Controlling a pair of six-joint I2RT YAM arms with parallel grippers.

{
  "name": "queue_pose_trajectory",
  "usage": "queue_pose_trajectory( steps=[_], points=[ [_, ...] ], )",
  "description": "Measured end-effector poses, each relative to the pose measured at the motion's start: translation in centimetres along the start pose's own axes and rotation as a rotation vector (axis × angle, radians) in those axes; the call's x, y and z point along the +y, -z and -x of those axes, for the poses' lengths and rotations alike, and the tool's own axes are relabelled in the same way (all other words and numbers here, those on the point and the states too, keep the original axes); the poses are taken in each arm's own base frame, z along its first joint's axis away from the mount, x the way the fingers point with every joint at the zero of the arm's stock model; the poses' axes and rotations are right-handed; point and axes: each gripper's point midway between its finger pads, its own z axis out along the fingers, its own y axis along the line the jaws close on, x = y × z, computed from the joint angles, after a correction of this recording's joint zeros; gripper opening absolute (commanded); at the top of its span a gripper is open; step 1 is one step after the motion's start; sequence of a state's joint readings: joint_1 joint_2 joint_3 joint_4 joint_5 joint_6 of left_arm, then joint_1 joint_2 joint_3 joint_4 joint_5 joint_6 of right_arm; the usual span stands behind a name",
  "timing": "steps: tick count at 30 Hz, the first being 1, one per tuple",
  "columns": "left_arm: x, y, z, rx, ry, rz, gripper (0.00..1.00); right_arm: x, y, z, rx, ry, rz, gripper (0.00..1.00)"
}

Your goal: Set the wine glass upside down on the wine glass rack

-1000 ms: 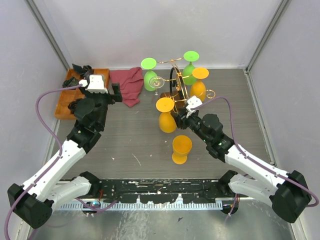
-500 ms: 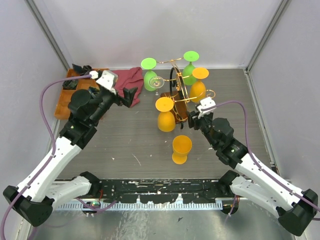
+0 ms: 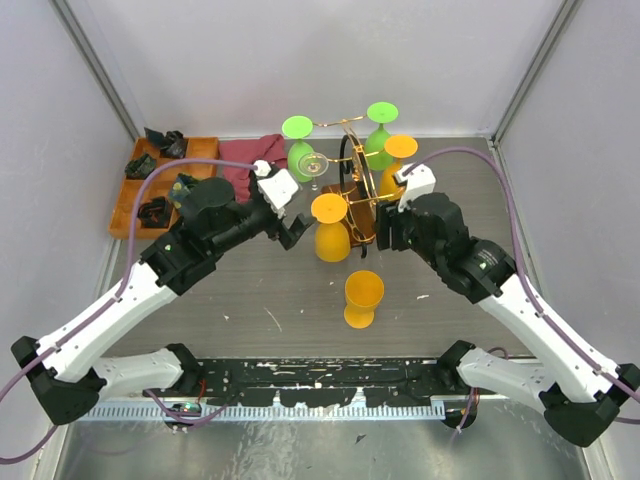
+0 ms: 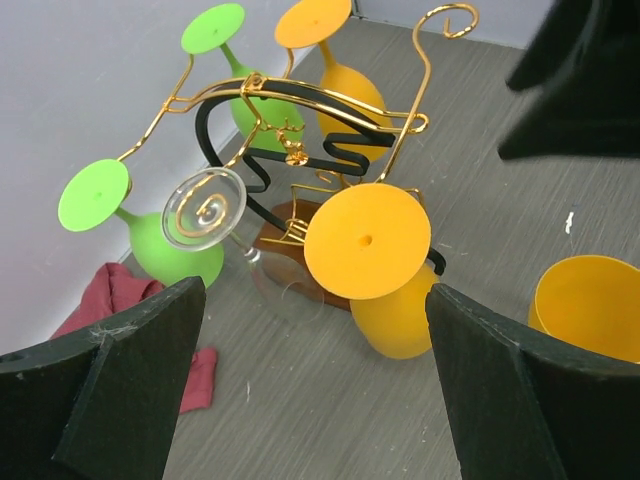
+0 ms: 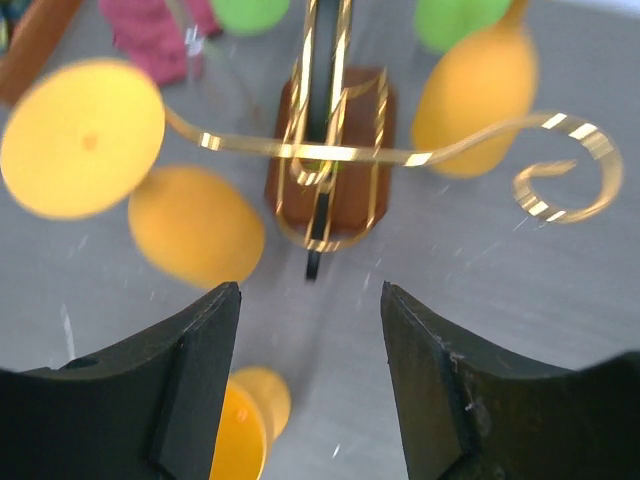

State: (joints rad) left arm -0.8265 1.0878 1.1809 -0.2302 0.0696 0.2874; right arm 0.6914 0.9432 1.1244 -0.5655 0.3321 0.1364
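My left claw is spread wide and empty just beside the rack. My right claw is part-open on its other side, gripping nothing, so both are free, I judge, for the loose glass. That glass stands on the table near the rack, on my side of it, axis upright and mouth up, opposite to the hung glasses with their feet up, so it needs flipping.

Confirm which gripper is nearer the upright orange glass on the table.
Right. The right gripper hangs just beyond the upright orange glass, slightly to its right; the left gripper is farther off, beyond and left of it.
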Motion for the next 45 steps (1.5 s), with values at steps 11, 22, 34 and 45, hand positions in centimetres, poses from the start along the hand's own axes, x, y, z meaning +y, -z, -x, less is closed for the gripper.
queue_pose_trajectory(
  steps=[11,22,34,45],
  points=[
    [1.7,-0.2,2.7,-0.026,0.019,0.066,0.99,2.3,3.0,-9.0,0.388,-0.108,0.119,0.63],
    [3.6,-1.4,2.1,0.028,0.037,0.162,1.00,2.4,3.1,-14.9,0.541,-0.140,0.113,0.58],
    [4.3,-2.0,1.4,0.075,0.037,0.202,0.99,3.1,1.0,-16.5,0.591,-0.117,0.116,0.11],
    [7.5,-2.2,1.7,0.117,0.069,0.381,0.98,5.0,1.9,-11.5,0.519,-0.082,0.247,0.01]
  ],
)
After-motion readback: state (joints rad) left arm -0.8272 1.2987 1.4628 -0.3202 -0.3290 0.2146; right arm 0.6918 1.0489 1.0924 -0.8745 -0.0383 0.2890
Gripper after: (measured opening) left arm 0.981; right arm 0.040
